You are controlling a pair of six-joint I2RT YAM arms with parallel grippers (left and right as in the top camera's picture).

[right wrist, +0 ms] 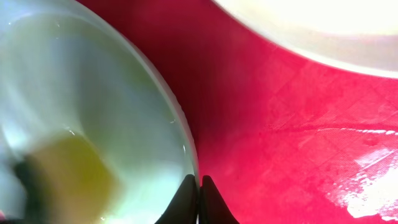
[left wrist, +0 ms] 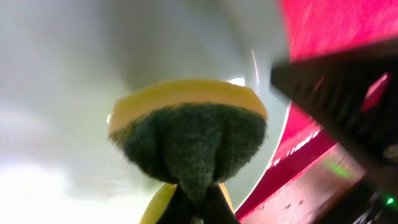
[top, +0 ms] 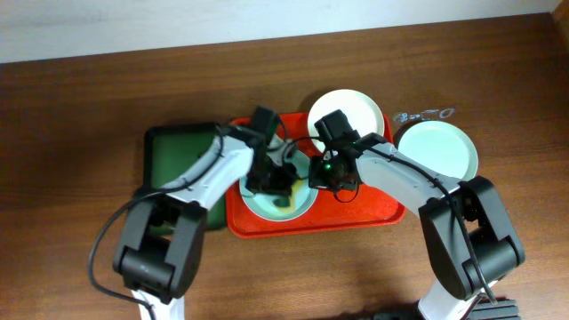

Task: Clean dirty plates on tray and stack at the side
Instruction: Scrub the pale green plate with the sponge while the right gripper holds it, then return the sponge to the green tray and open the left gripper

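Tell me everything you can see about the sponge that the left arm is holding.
The sponge has two layers: a yellow foam layer and a dark green, fuzzy scouring layer. It looks soft and is squeezed, with its green side bulging toward the wrist camera. The left gripper is shut on its lower part, pinching it. It hangs over the pale plate lying on the red tray. Whether it presses on the plate I cannot tell.

The overhead camera looks straight down on the whole worktop (top: 71, 107). Each wrist camera sits very near, looking along its own jaws; both seemingly share the pale plate (right wrist: 93, 93) on the tray (right wrist: 267, 143), though the left view is blurred.
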